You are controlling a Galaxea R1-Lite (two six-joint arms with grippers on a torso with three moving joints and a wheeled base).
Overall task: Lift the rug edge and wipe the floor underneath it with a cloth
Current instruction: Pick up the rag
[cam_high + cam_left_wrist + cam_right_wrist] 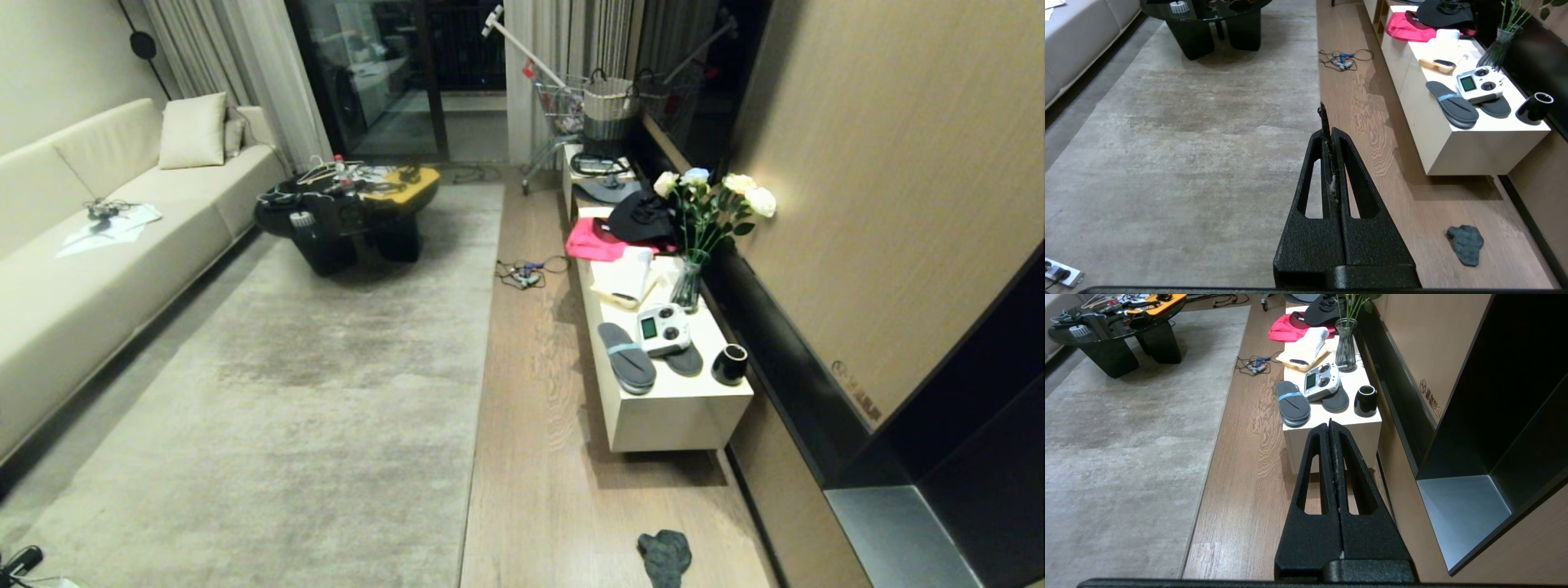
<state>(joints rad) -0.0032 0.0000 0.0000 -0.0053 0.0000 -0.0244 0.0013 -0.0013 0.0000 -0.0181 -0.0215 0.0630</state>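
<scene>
The rug edge runs straight away from me, lying flat on the wood floor. A small dark grey-green cloth lies crumpled on the floor near me, to the right of the rug and in front of the white cabinet. In the left wrist view the cloth sits off to the side of my left gripper, which is shut, holds nothing and hangs above the rug edge. My right gripper is shut and empty, held over the floor near the cabinet. Neither arm shows in the head view.
A low white cabinet along the right wall carries slippers, a controller, a cup, a vase and garments. A cable tangle lies on the floor farther off. A black coffee table stands on the rug, a sofa at left, a power strip close by.
</scene>
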